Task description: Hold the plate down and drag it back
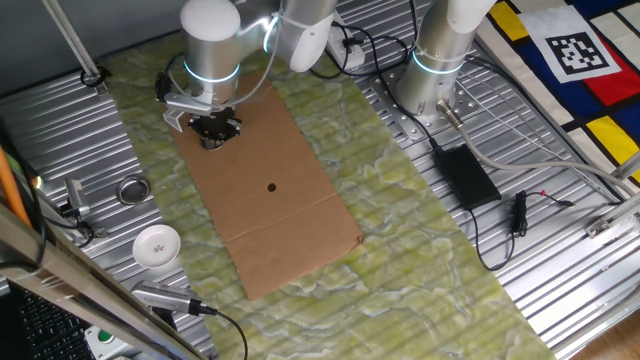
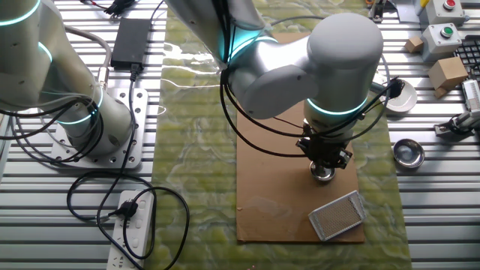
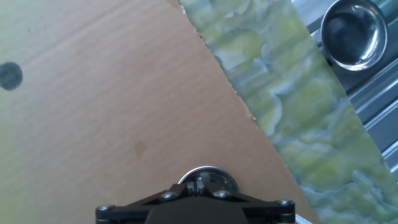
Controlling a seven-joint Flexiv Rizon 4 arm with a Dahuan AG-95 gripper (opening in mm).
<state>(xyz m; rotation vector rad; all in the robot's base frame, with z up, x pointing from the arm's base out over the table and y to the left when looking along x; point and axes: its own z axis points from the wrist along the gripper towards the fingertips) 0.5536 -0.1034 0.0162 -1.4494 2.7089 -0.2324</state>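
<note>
The plate [image 3: 214,177], a small shiny grey metal bowl, lies on the brown cardboard sheet [image 1: 290,215] near its far end. In the hand view only its upper rim shows, just ahead of my gripper [image 3: 200,188]. My gripper [image 1: 213,130] stands straight over it, its fingers drawn together and their tips down on the bowl. In the other fixed view the plate [image 2: 324,176] shows as a bright edge under my gripper [image 2: 324,165]. In the first fixed view the hand hides the bowl.
A dark dot [image 1: 272,186] marks the cardboard's middle. A metal ring with a dark centre [image 1: 133,189] and a white bowl [image 1: 157,246] sit on the ribbed table beside the green mat. A mesh block [image 2: 337,215] lies on the cardboard. A second arm's base [image 1: 438,70], a power brick [image 1: 465,176] and cables lie opposite.
</note>
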